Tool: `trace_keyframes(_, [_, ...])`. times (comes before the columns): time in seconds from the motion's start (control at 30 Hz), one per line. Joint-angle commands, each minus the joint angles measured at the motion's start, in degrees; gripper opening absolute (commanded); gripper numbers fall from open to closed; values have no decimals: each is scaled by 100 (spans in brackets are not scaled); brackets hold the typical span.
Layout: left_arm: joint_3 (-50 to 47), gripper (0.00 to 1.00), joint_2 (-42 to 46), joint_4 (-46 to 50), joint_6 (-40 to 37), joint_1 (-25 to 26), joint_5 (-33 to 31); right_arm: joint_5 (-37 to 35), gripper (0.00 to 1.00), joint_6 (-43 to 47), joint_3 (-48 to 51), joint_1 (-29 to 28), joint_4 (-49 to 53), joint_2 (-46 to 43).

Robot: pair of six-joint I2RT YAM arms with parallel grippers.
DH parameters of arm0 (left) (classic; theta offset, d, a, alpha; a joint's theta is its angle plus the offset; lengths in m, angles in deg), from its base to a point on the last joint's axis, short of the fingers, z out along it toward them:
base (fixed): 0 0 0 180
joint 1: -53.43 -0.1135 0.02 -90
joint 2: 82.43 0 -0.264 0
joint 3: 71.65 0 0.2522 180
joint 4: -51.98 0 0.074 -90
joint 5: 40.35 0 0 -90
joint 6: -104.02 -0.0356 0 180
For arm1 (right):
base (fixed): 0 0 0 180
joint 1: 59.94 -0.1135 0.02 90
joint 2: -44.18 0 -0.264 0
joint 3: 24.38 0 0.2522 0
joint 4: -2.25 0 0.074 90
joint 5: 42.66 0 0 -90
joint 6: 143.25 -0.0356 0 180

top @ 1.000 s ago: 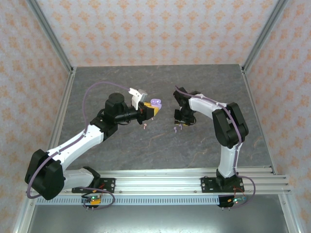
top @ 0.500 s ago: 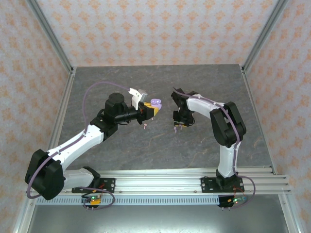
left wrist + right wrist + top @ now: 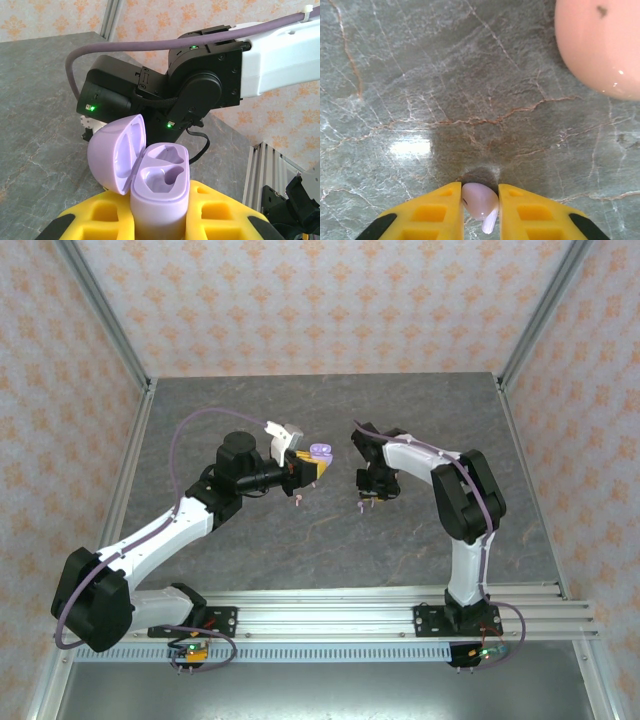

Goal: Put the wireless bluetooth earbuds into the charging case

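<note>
1. Pink case (image 3: 600,45), upper right of right wrist view, apart from right gripper (image 3: 480,192).
2. Right gripper pinched an earbud (image 3: 480,201) on the table (image 3: 420,75).
3. Left gripper (image 3: 310,466) clamped lilac case (image 3: 160,197), lid open, wells empty.

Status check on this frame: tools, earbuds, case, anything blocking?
Left tool shut on lilac case, lid open, both sockets empty. Right tool pinching one earbud down at the tabletop. Pink case nearby, apart; nothing blocking.
</note>
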Motion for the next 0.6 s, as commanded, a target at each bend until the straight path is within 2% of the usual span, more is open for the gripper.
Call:
trace_keyframes(0.0, [-79, 2, 100, 40, -52, 50, -120, -457, 21, 170, 252, 5, -421, -204])
trace_keyframes(0.2, [-90, 2, -38, 45, 31, 50, -317, -331, 19, 202, 619, 4, -999, -687])
trace_keyframes(0.33, [9, 3, -321, 299, 65, 49, -558, -214, 19, 170, 908, -1, -1369, -1057])
trace_keyframes(0.57, [34, 3, -878, 139, 309, 49, -732, 44, 19, 181, 1223, 4, -1763, -1635])
